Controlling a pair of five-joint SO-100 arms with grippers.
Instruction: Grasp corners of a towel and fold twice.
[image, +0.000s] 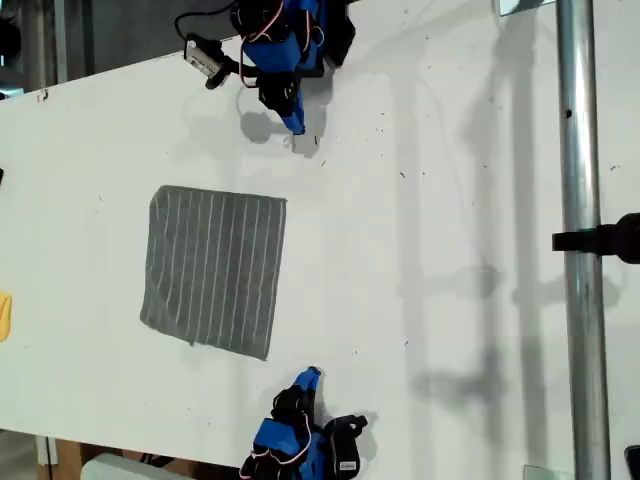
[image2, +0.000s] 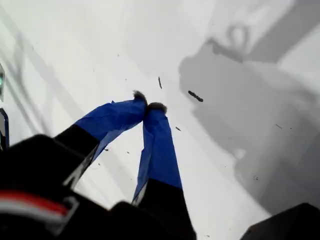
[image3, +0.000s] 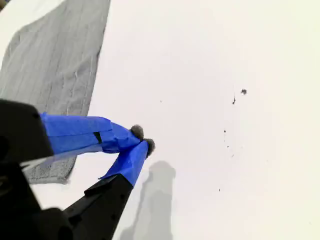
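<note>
Two grippers, both with jaws closed tip to tip and holding nothing. Towel (image: 215, 270) lies flat and unfolded on the white desk (image: 450, 250), toward the exterior view's left, all four corners down. My second gripper (image3: 142, 140) hovers over bare desk just beside a towel edge (image3: 60, 65). My first gripper (image2: 150, 106) hangs over bare, speckled desk; no cloth shows in its wrist view. Metal pole (image: 582, 240) runs along the exterior view's right.

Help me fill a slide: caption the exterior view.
Striped grey towel lies flat and unfolded on a white table, with two blue-tipped arms moving beside it, touching nothing.
</note>
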